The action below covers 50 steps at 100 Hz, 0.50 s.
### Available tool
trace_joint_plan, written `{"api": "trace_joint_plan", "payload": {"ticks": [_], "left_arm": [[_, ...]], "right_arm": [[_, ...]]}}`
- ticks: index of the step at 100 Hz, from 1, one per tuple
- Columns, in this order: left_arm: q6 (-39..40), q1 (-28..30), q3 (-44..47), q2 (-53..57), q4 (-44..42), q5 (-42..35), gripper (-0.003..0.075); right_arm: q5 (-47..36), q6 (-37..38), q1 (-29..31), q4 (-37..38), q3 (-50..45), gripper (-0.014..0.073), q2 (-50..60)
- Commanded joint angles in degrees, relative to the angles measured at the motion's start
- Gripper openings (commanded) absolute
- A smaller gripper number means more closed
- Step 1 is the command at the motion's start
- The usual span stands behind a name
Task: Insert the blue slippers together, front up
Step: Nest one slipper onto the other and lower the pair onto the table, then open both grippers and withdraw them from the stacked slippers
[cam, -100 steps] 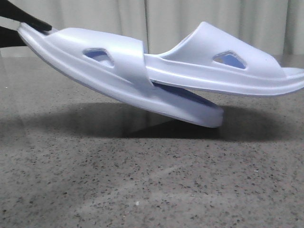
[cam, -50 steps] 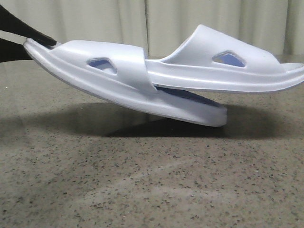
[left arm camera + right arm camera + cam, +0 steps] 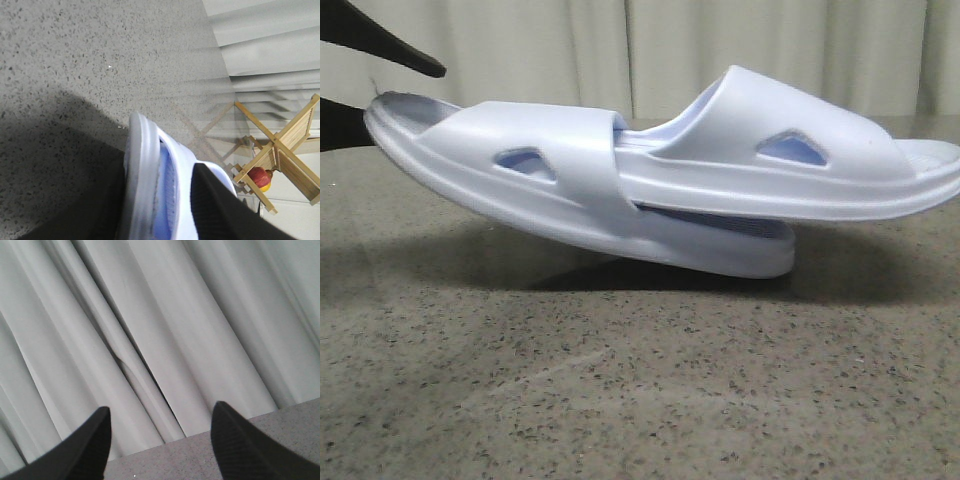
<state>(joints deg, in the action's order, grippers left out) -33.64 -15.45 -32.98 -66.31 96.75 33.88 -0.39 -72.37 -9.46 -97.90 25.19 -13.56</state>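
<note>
Two pale blue slippers lie nested on the table in the front view. The left slipper has its strap around the end of the right slipper, and its heel rests on the table with the toe raised. The right slipper lies on top, pointing right. My left gripper stands open around the left slipper's toe, the upper finger clear above it. In the left wrist view the slipper's toe sits between the fingers of the left gripper. My right gripper is open and empty, facing the curtain.
The table is speckled grey stone with a pale curtain behind it. A wooden rack holding a red and yellow fruit stands beyond the table in the left wrist view.
The left gripper's upper finger has lifted off the left slipper's toe. The nested slippers have settled lower and flatter on the table and slid further together.
</note>
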Motion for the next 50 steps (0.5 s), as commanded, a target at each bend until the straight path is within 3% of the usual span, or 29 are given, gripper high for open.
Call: {"api": "trace_joint_plan", "payload": {"ticks": [1,23,50], "left_arm": [[-1.4,-0.3,-1.9,0.8,2.5,1.4,0.0318],[-3.5,-0.3,-1.9,0.8,0.4,-1.3,0.0455],[-16.6,-0.3,-1.9,0.8,-0.6,-10.7,0.0469]], "right_arm": [[1.3,-1.0,-0.1,0.8,1.9,0.0377,-0.5],[1.9,-1.0,-0.1,0.8,1.9,0.0377,-0.5],[1.9,-1.0,-0.1,0.8,1.9,0.0377,-0.5]]}}
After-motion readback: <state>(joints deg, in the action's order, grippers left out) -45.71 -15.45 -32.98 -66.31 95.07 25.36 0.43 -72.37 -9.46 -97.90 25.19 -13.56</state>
